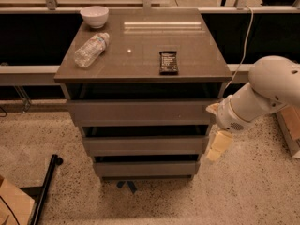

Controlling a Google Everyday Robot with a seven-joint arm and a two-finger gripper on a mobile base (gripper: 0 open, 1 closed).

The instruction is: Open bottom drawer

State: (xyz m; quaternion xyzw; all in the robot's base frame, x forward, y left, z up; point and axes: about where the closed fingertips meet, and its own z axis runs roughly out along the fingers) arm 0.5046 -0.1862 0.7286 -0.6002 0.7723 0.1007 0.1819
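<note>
Fingers (pixel 219 145), spread unclear, hang over open floor (pixel 243 191), seemingly right of bottom drawer (pixel 146 168).

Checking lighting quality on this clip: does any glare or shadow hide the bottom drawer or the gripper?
Camera view: a bright glare streak lies across the back of the cabinet top, well away from the drawers. Camera view: dark shadow fills the gap above each drawer, but the bottom drawer front is readable. Camera view: the gripper, right of the cabinet at middle-drawer height, is evenly lit.
</note>
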